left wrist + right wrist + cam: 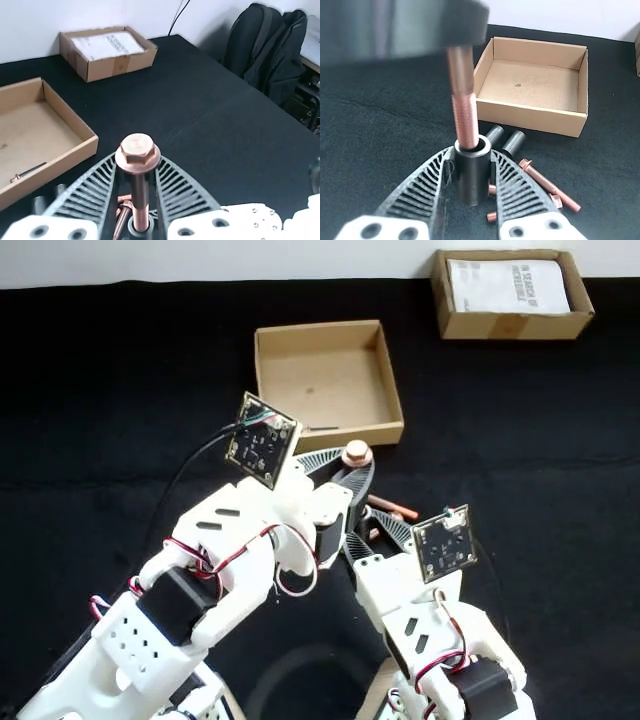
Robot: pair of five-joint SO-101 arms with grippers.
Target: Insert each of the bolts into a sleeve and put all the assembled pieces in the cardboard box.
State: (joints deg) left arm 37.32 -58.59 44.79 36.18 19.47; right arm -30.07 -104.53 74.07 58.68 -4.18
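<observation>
From the high view I see both arms meeting in the middle of the frame, just below the cardboard box (pixel 325 375). My left end effector (pixel 136 172) is clenched on a copper bolt (pixel 137 150), its ribbed fingers (pixel 177 192) pressed against the shank on either side, with the hex head above them. My right end effector (pixel 472 165) is grasping a black sleeve (pixel 472 177) and holds it upright between its pads. The threaded end of the bolt sits in the sleeve's mouth, while most of the shank is outside and tilts slightly.

In the high view the bolt head (pixel 356 452) shows near the box's lower right corner, close to the front wall but not touching it.

Two spare sleeves (pixel 504 139) lie side by side on the black surface (pixel 540 490), between the held sleeve and the box's near wall. Loose bolts (pixel 547 182) rest on the surface beside the right end effector, and one of them shows in the high view right of centre. The cardboard box stands open. A thin dark item lies near one wall inside it, and I cannot tell what it is.

A second box (pixel 510 295) holding a printed sheet sits in the upper right of the high view, well apart from the work.
</observation>
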